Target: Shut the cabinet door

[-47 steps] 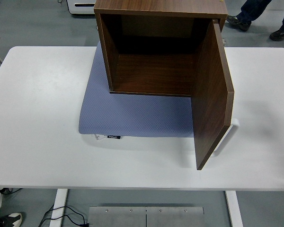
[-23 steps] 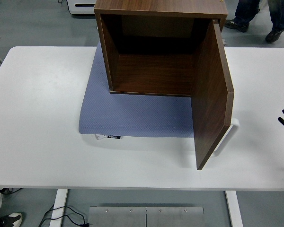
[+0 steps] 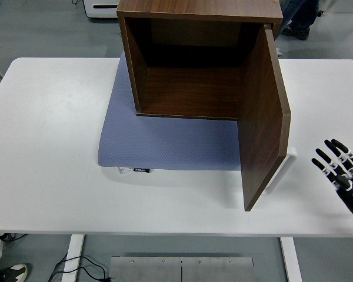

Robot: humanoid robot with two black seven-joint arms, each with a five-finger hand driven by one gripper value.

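Head view: right robot hand (image 3: 340,170) at the desk's right edge, cabinet door (image 3: 263,117) standing open.

Only this robot hand and a bit of its wrist show; its arm is cut off by the picture's right edge. The robot hand hovers over the white desk (image 3: 47,147) with its black fingers (image 3: 325,157) spread and straight, pointing up and left, holding nothing. The cabinet door lies to its left, near but apart, swung out toward the desk's near edge. A white handle (image 3: 284,166) peeks from behind the door's lower edge, mostly hidden. The wooden cabinet (image 3: 188,59) sits on a blue-grey mat (image 3: 165,141), its top cut off by the frame. A person's legs (image 3: 300,14) show at the top.
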